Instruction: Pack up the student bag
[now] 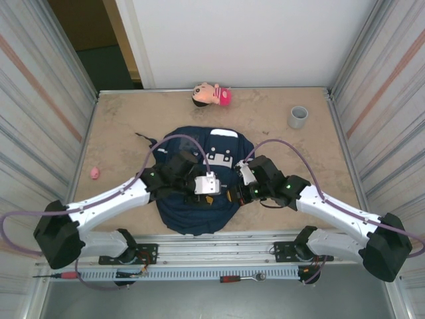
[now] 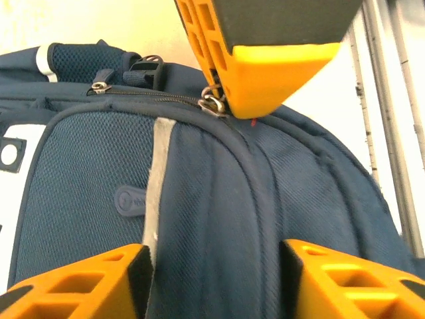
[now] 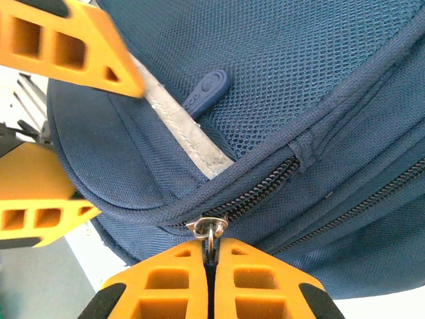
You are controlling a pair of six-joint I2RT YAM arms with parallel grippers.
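The student bag [image 1: 189, 216], navy with a grey stripe [image 2: 158, 179], lies flat at the near middle of the table between both arms. My left gripper [image 1: 221, 189] is open, its orange fingers straddling a ridge of the bag's fabric [image 2: 216, 279] without pinching it. My right gripper [image 1: 234, 194] faces it and is shut [image 3: 210, 256] on the metal zipper pull [image 3: 209, 229] at the end of a closed zip. That pull [image 2: 214, 103] sits right under the right gripper's orange fingertips [image 2: 265, 60]. The left fingers [image 3: 66, 40] hang over the bag's rounded end.
A doll-like toy [image 1: 211, 94] lies at the table's far edge and a grey cup [image 1: 298, 117] stands at the far right. A small pink thing [image 1: 95, 173] sits at the left. Metal walls close in both sides. Tools [image 1: 242, 278] lie on the near rail.
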